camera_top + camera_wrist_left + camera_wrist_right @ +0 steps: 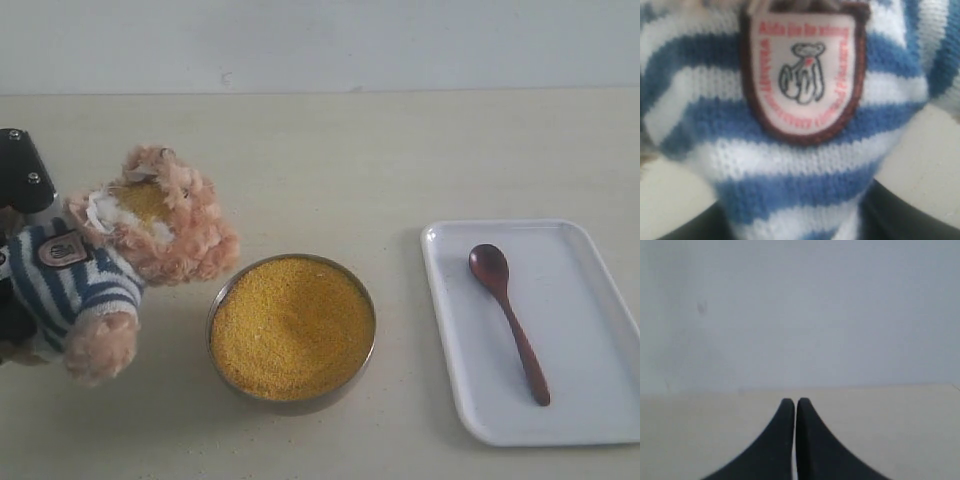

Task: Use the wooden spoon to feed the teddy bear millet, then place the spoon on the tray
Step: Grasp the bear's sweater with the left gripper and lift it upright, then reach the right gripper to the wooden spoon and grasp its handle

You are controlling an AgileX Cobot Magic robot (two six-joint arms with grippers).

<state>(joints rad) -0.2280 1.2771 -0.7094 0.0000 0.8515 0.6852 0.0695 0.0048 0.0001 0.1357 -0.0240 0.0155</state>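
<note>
The teddy bear (150, 235) leans at the far left, its head tipped toward the bowl. Yellow millet grains (143, 200) stick to its face. My left gripper (795, 220) is shut on the bear's striped body (790, 165), and its dark fingers (920, 220) press in from both sides below the chest badge (802, 75). The millet (292, 325) fills the metal bowl (368, 355) at the front centre. The wooden spoon (508, 315) lies on the white tray (590, 300) at the right, untouched. My right gripper (796, 401) is shut on nothing and faces the wall; the exterior view does not show it.
A black part of the left arm (20, 170) shows at the left edge behind the bear. The beige tabletop (350, 170) runs back to a pale wall (320, 40). The bowl stands between the bear and the tray.
</note>
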